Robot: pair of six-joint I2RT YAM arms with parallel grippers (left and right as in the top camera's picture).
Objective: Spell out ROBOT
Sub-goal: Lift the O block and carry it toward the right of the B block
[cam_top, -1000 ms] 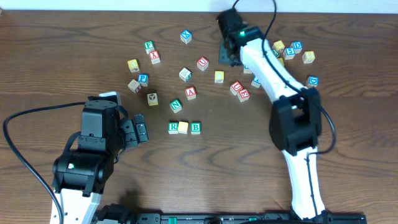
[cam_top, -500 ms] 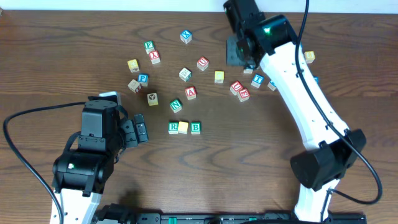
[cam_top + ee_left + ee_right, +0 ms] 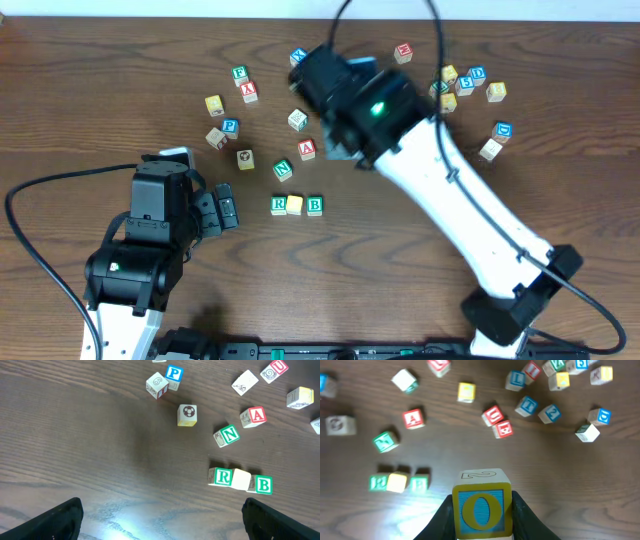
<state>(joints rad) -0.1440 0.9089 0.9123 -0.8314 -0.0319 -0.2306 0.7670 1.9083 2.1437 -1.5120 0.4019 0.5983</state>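
Grip is on the O cube [image 3: 482, 507]: my right gripper [image 3: 482, 525] is closed narrow on it, one finger each side, bottom centre of right wrist view. Left gripper [image 3: 162, 522] is open to the max, holds nothing & touches nothing, its fingers at both bottom corners of left wrist view. R cube [image 3: 279, 205], yellow cube [image 3: 295, 205] & B cube [image 3: 315, 205] stand in a touching row, approx. centre of overhead view.

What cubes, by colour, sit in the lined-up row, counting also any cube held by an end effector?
Green-lettered cubes, R and B: 2
Yellow-faced cube between them: 1
O cube held by right end effector: 1
Total: 4
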